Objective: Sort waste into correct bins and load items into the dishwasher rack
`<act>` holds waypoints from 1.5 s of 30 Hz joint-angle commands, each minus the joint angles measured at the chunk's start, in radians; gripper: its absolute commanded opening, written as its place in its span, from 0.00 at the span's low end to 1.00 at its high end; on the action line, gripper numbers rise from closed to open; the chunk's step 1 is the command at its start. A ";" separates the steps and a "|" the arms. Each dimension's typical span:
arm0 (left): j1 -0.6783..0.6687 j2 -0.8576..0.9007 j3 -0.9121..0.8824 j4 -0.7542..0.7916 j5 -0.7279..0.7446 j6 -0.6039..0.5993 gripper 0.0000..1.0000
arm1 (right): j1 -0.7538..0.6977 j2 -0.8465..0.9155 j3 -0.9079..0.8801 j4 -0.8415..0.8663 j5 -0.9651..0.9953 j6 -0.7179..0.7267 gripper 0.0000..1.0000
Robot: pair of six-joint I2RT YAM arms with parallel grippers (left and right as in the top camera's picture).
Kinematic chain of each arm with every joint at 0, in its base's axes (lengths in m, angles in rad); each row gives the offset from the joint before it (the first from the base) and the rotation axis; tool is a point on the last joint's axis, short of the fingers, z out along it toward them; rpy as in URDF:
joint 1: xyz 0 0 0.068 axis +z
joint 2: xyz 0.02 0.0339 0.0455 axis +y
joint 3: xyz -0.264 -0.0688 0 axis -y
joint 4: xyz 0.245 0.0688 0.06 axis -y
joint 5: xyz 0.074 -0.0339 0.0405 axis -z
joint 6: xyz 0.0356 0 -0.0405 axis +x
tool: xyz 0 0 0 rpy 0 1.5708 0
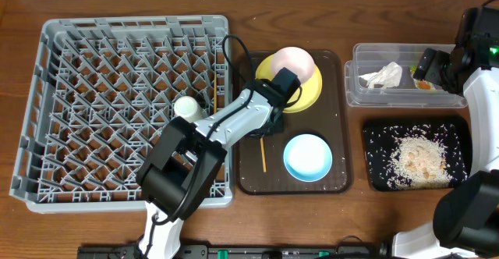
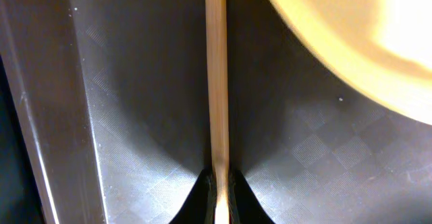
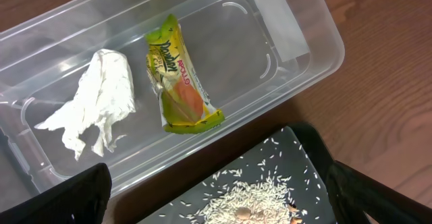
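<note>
My left gripper is down on the dark brown serving tray, shut on a thin wooden chopstick that lies lengthwise on it; its lower end shows in the overhead view. The yellow plate with the pink bowl on it is just beside, and the light blue bowl is in front. A white cup stands in the grey rack. My right gripper is open and empty above the clear tub, which holds the napkin and wrapper.
The black tray holds a heap of rice in front of the clear tub. A thin yellowish stick seems to stand at the rack's right side. My left arm crosses the rack's right edge.
</note>
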 commanded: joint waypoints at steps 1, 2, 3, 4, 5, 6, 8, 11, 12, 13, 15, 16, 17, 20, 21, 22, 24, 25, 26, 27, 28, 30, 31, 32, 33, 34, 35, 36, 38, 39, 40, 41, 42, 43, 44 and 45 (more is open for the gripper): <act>0.014 -0.006 -0.027 -0.010 -0.001 0.063 0.06 | -0.006 -0.020 0.019 -0.001 0.016 -0.011 0.99; 0.019 -0.019 -0.026 -0.016 -0.002 0.087 0.06 | -0.006 -0.020 0.019 -0.002 0.016 -0.011 0.99; 0.024 -0.032 -0.022 -0.026 -0.006 0.107 0.06 | -0.006 -0.020 0.019 -0.001 0.016 -0.011 0.99; 0.033 -0.052 -0.015 -0.040 -0.018 0.122 0.06 | -0.006 -0.020 0.019 -0.002 0.016 -0.011 0.99; 0.042 -0.073 -0.009 -0.053 -0.033 0.129 0.06 | -0.006 -0.020 0.019 -0.002 0.016 -0.011 0.99; 0.052 -0.098 -0.001 -0.068 -0.051 0.129 0.06 | -0.006 -0.020 0.019 -0.002 0.016 -0.011 0.99; 0.082 -0.174 0.016 -0.095 -0.108 0.129 0.06 | -0.006 -0.020 0.019 -0.001 0.016 -0.011 0.99; 0.128 -0.295 0.034 -0.093 -0.141 0.158 0.06 | -0.006 -0.020 0.019 -0.002 0.016 -0.011 0.99; 0.147 -0.343 0.040 -0.089 -0.141 0.175 0.06 | -0.006 -0.020 0.019 -0.001 0.016 -0.011 0.99; 0.164 -0.385 0.045 -0.084 -0.141 0.187 0.06 | -0.006 -0.020 0.019 -0.002 0.016 -0.011 0.99; 0.204 -0.468 0.045 -0.070 -0.142 0.207 0.06 | -0.006 -0.020 0.019 -0.002 0.016 -0.011 0.99; 0.226 -0.504 0.045 -0.070 -0.142 0.219 0.06 | -0.006 -0.020 0.019 -0.002 0.016 -0.011 0.99; 0.245 -0.527 0.045 -0.071 -0.142 0.224 0.06 | -0.006 -0.020 0.019 -0.001 0.016 -0.011 0.99; 0.297 -0.558 0.045 -0.103 -0.141 0.242 0.06 | -0.006 -0.020 0.019 -0.002 0.016 -0.011 0.99; 0.307 -0.557 0.042 -0.116 -0.141 0.251 0.06 | -0.006 -0.020 0.019 -0.002 0.016 -0.011 0.99; 0.319 -0.551 0.033 -0.123 -0.141 0.261 0.07 | -0.006 -0.020 0.019 -0.001 0.016 -0.011 0.99; 0.328 -0.536 0.010 -0.124 -0.140 0.260 0.06 | -0.006 -0.020 0.019 -0.002 0.016 -0.011 0.99; 0.330 -0.520 -0.001 -0.124 -0.137 0.260 0.06 | -0.006 -0.020 0.019 -0.002 0.016 -0.011 0.99; 0.329 -0.509 -0.006 -0.124 -0.136 0.260 0.06 | -0.006 -0.020 0.019 -0.002 0.016 -0.011 0.99; 0.327 -0.490 -0.011 -0.124 -0.133 0.260 0.06 | -0.006 -0.020 0.019 -0.001 0.016 -0.011 0.99; 0.327 -0.474 -0.014 -0.124 -0.130 0.260 0.07 | -0.006 -0.020 0.019 -0.001 0.016 -0.011 0.99; 0.327 -0.438 -0.016 -0.123 -0.107 0.266 0.06 | -0.006 -0.020 0.019 -0.001 0.016 -0.011 0.99; 0.327 -0.422 -0.016 -0.123 -0.097 0.269 0.06 | -0.006 -0.020 0.019 -0.002 0.016 -0.011 0.99; 0.327 -0.405 -0.016 -0.122 -0.084 0.279 0.06 | -0.006 -0.020 0.019 -0.002 0.016 -0.011 0.99; 0.327 -0.391 -0.016 -0.122 -0.079 0.291 0.06 | -0.006 -0.020 0.019 -0.002 0.016 -0.011 0.99; 0.325 -0.378 -0.016 -0.122 -0.080 0.303 0.06 | -0.006 -0.020 0.019 -0.002 0.016 -0.011 0.99; 0.325 -0.364 -0.016 -0.122 -0.080 0.316 0.06 | -0.006 -0.020 0.019 -0.002 0.016 -0.011 0.99; 0.323 -0.355 -0.016 -0.122 -0.080 0.325 0.06 | -0.006 -0.020 0.019 -0.002 0.016 -0.011 0.99; 0.323 -0.341 -0.016 -0.123 -0.079 0.335 0.07 | -0.006 -0.020 0.019 -0.002 0.016 -0.011 0.99; 0.322 -0.336 -0.016 -0.123 -0.080 0.335 0.09 | -0.006 -0.020 0.019 -0.002 0.016 -0.011 0.99; 0.322 -0.336 -0.016 -0.122 -0.080 0.335 0.11 | -0.006 -0.020 0.019 -0.001 0.016 -0.011 0.99; 0.322 -0.336 -0.016 -0.119 -0.080 0.335 0.12 | -0.006 -0.020 0.019 -0.001 0.016 -0.011 0.99; 0.322 -0.336 -0.016 -0.116 -0.080 0.335 0.12 | -0.006 -0.020 0.019 -0.002 0.016 -0.011 0.99; 0.322 -0.336 -0.016 -0.114 -0.080 0.335 0.12 | -0.006 -0.020 0.019 -0.002 0.016 -0.011 0.99; 0.322 -0.336 -0.016 -0.114 -0.079 0.335 0.12 | -0.006 -0.020 0.019 -0.002 0.016 -0.011 0.99; 0.322 -0.336 -0.016 -0.116 -0.079 0.335 0.12 | -0.006 -0.020 0.019 -0.002 0.016 -0.011 0.99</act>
